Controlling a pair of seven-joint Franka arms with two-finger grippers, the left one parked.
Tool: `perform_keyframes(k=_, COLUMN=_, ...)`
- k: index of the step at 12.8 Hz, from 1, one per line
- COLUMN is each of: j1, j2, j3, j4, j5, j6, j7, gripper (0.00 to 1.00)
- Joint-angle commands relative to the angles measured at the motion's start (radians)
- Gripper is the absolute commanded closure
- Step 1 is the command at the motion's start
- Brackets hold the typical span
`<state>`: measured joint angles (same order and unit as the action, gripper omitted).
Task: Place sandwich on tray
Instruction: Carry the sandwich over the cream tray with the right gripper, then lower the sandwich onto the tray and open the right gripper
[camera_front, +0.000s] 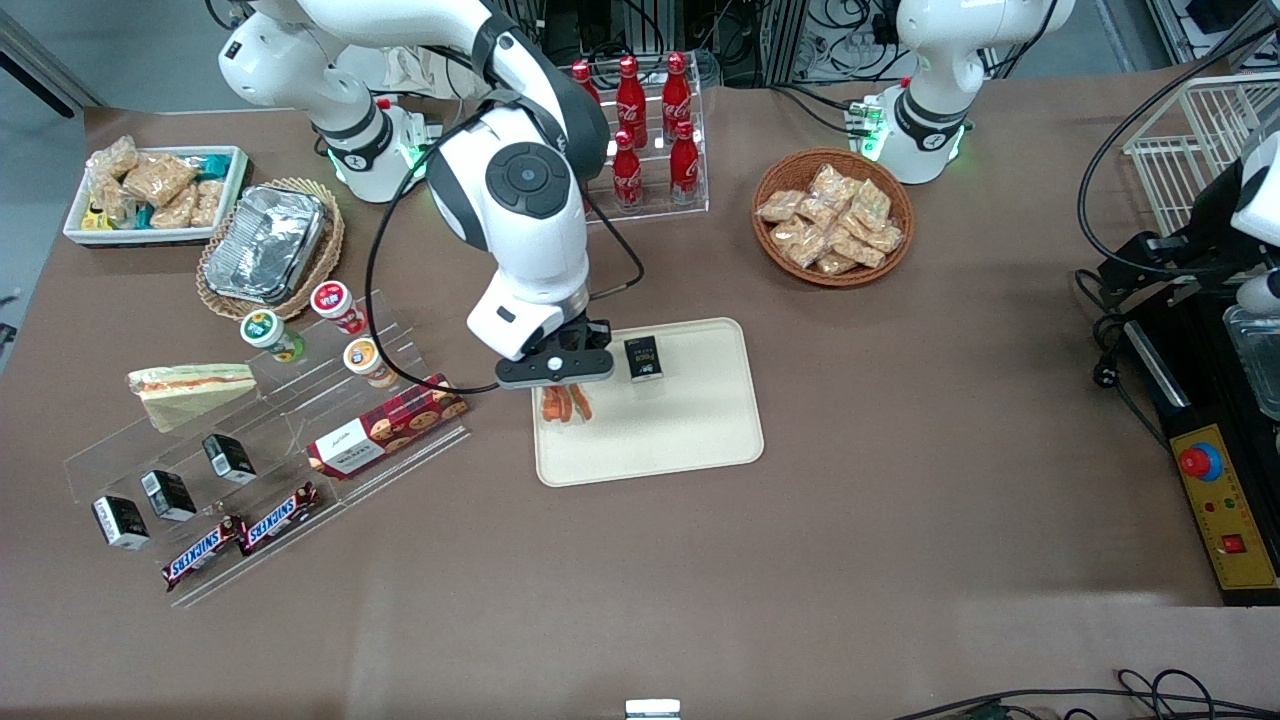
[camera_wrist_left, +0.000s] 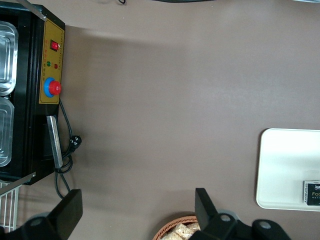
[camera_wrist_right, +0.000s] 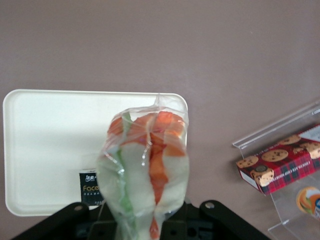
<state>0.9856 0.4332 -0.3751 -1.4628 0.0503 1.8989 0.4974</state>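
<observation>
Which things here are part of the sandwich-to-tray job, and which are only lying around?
Part of the job:
- sandwich, held in the gripper above the tray
- tray

Only lying around:
- black packet on the tray
- second sandwich on the clear rack
- cookie box
- Snickers bars
- cola bottles
- wicker basket of snacks

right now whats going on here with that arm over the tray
The working arm's gripper is shut on a wrapped sandwich and holds it above the cream tray, at the tray's end toward the working arm. The sandwich hangs in the air and has not yet been set down. A small black packet already lies on the tray. A second sandwich sits on the clear display stand.
</observation>
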Motion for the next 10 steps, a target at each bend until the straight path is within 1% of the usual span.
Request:
perform_keyframes(k=1, j1=0.021, j2=0.024, j3=-0.002, j4=0.009, j5=-0.003, j6=0.025, j7=-0.085, gripper=1.0)
perform_keyframes(k=4, j1=0.048, j2=0.093, j3=-0.001, j4=0.004, j5=-0.032, j6=0.101, j7=-0.147, gripper=1.0)
perform_keyframes(k=6, j1=0.056, j2=0.136, j3=-0.001, j4=0.004, j5=-0.029, j6=0.196, j7=-0.234, gripper=1.0)
perform_keyframes(k=9, j1=0.036, j2=0.221, j3=-0.001, j4=0.004, j5=-0.018, j6=0.38, j7=-0.377, gripper=1.0)
perform_keyframes(k=10, j1=0.036, j2=0.242, j3=-0.001, j4=0.004, j5=-0.015, j6=0.417, j7=-0.434, gripper=1.0)
